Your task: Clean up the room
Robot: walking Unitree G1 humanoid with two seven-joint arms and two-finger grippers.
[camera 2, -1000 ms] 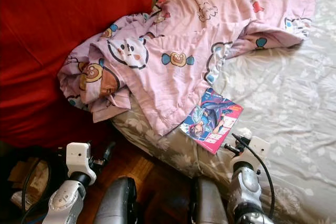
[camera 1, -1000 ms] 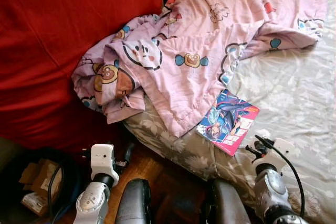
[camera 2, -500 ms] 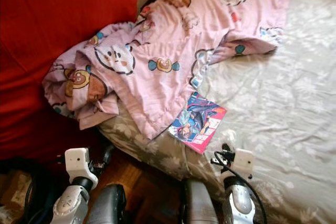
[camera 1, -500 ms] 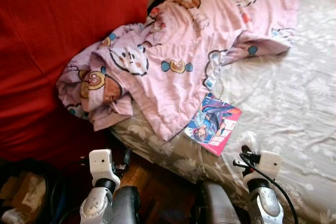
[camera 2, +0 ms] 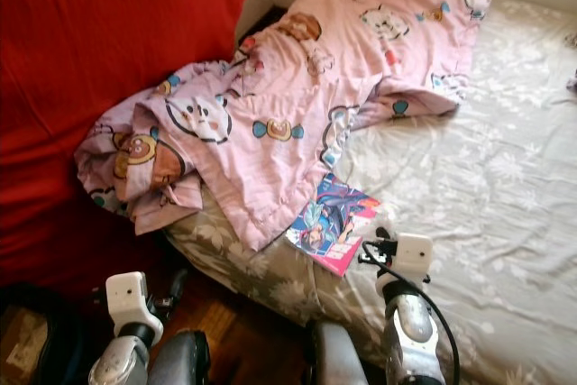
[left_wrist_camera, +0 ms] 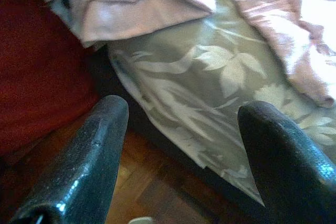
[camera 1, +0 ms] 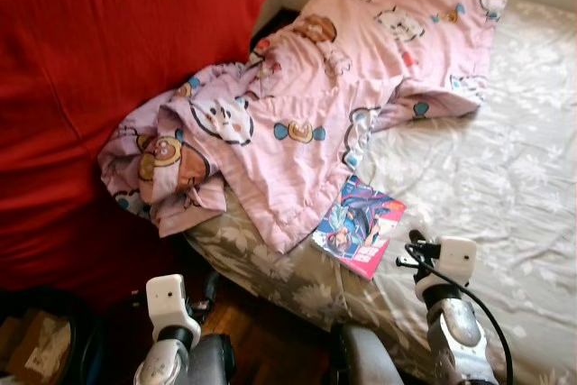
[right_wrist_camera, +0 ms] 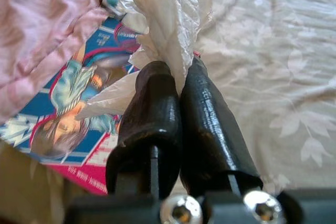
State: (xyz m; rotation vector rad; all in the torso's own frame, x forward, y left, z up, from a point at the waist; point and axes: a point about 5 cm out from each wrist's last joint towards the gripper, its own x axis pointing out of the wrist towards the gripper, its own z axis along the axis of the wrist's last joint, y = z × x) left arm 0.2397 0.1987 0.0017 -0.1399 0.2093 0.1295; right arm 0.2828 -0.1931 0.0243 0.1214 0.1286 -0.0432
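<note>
My right gripper (right_wrist_camera: 176, 72) is shut on a crumpled white wad of paper (right_wrist_camera: 173, 14), held just above a colourful comic book (right_wrist_camera: 68, 103). The comic book (camera 1: 359, 225) lies on the bed near its front edge, partly tucked under a rumpled pink cartoon-print blanket (camera 1: 306, 105). My right arm (camera 1: 448, 263) reaches up beside the book. My left gripper (left_wrist_camera: 181, 108) is open and holds nothing, low over the wooden floor (left_wrist_camera: 142, 177) by the bed's side. The left arm (camera 1: 167, 299) stays low at the left.
The bed (camera 1: 487, 178) has a grey floral sheet and runs to the right and back. A large red cover (camera 1: 108, 60) drapes the furniture on the left. A cardboard box (camera 1: 32, 349) sits in a dark round bin at the lower left.
The camera has shifted, so more of the bed's far end shows. The blanket and comic book lie as before. My right gripper still holds the white wad.
</note>
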